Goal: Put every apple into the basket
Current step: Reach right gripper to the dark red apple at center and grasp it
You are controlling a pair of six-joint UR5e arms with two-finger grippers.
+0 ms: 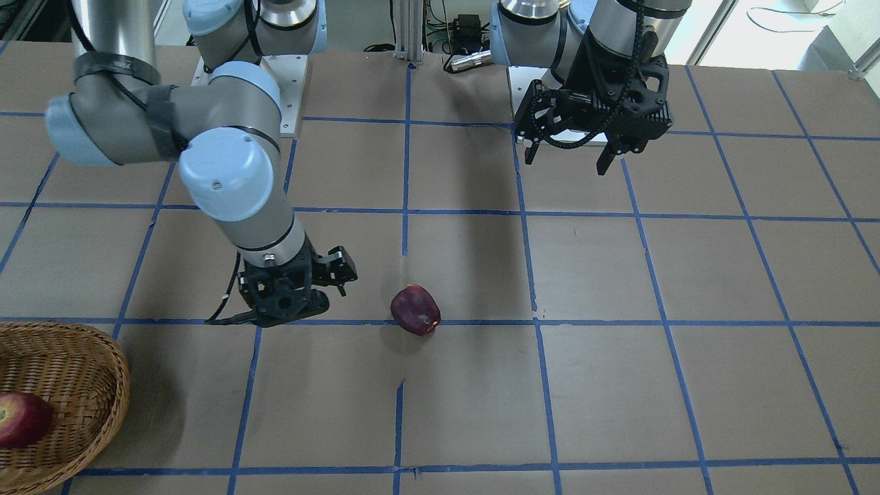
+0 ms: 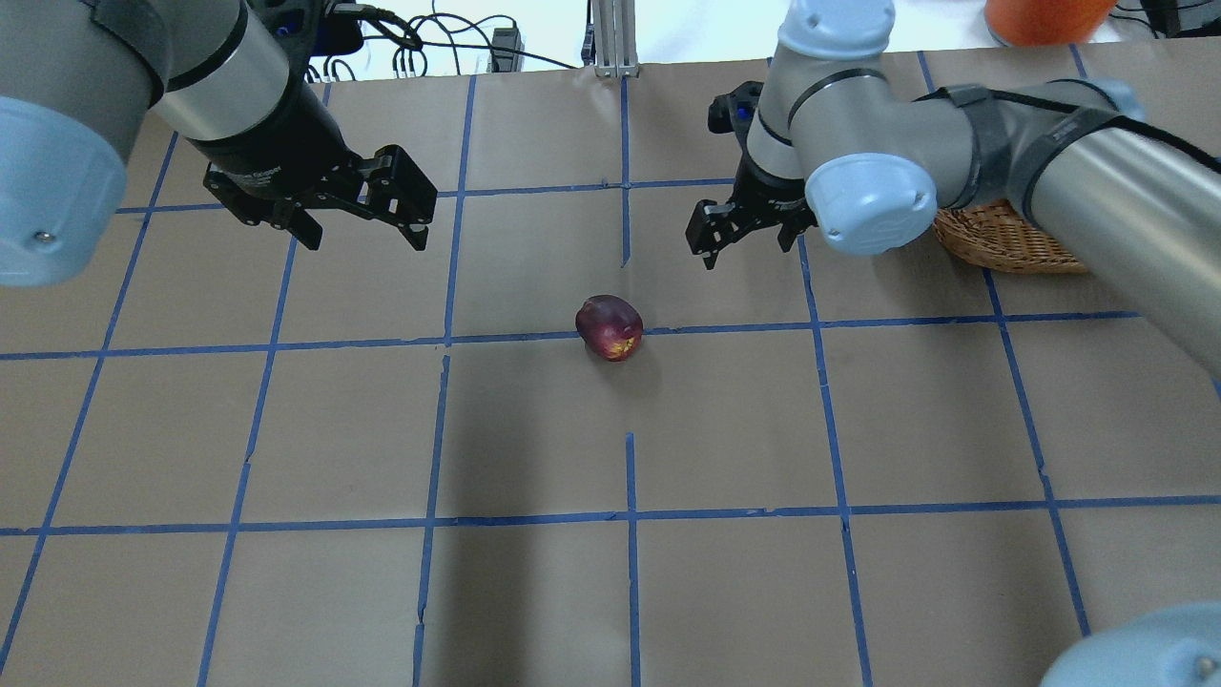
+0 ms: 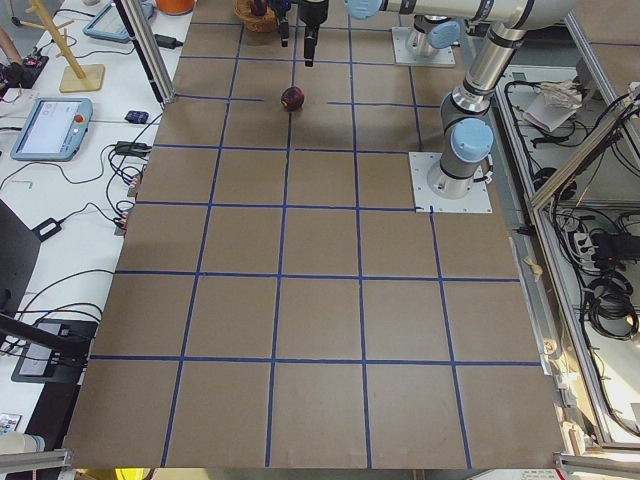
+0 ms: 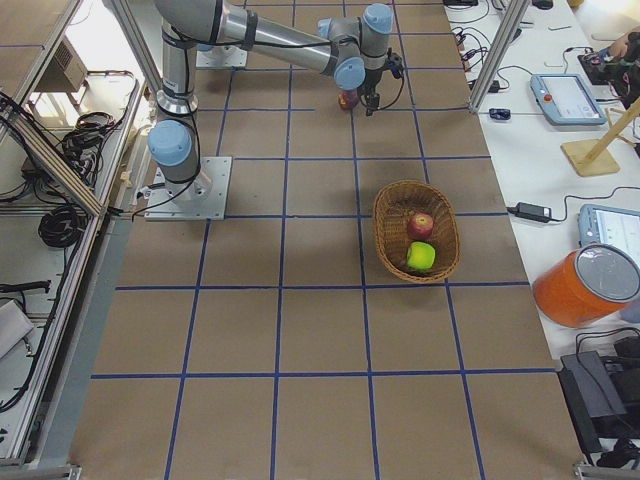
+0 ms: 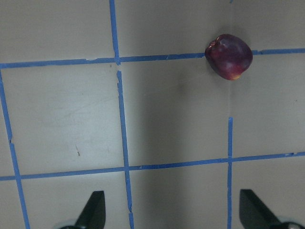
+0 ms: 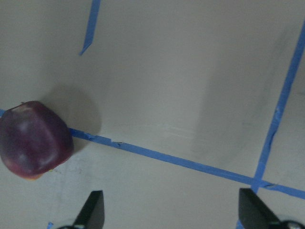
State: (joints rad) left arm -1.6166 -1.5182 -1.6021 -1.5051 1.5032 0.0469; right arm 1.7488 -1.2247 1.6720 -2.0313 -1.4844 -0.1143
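A dark maroon apple lies on a blue tape line mid-table; it also shows in the overhead view and both wrist views. My right gripper is open and empty, hovering beside the apple on the basket side, not touching it. My left gripper is open and empty, raised and farther off on the other side. The wicker basket holds the red apple and the yellow-green apple.
The table is brown paper with a blue tape grid. An orange container stands off the table near the basket. Tablets and a wooden stand lie on the side bench. Both arm bases are at the table's robot side.
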